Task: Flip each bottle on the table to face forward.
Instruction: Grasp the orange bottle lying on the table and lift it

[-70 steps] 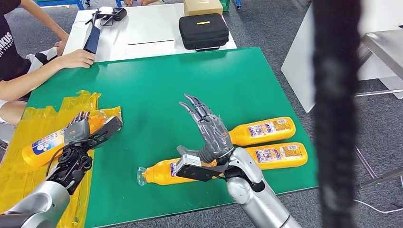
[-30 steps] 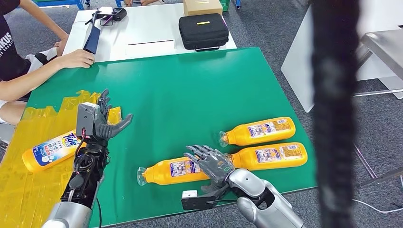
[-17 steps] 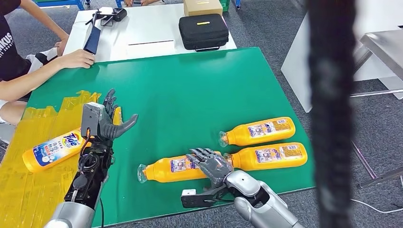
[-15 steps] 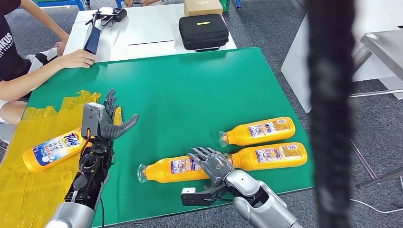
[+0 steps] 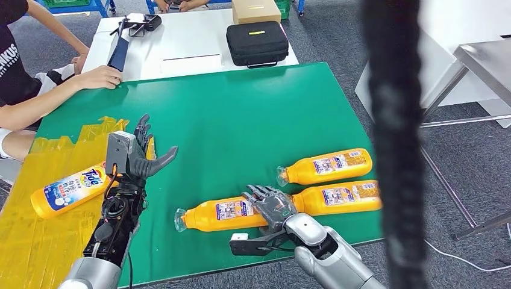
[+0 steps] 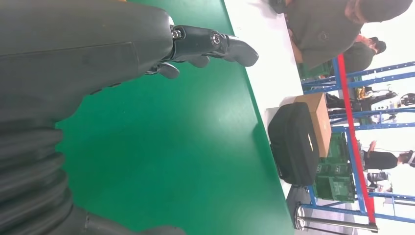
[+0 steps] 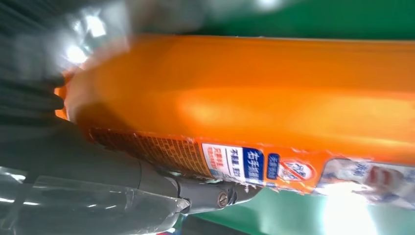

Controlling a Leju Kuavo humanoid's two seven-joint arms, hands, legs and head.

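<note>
While a blurred black column (image 5: 391, 150) blocks the view just right of the right hand (image 5: 272, 208), that hand clamps the near orange bottle (image 5: 223, 214). Two more bottles (image 5: 325, 165) lie just beyond it. The left hand (image 5: 135, 155), fingers spread, hovers beside a "Tide" bottle (image 5: 69, 189) on yellow film (image 5: 36, 241).

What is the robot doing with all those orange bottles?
The robot is turning bottles so their front labels face up. Its right hand is wrapped around the base of the nearest orange bottle, which lies on the green table. Two more orange bottles lie beside it. Its left hand is raised and holds nothing, next to a bottle with the Tide label showing on yellow plastic. A person's hand rests on the table's far edge.
</note>
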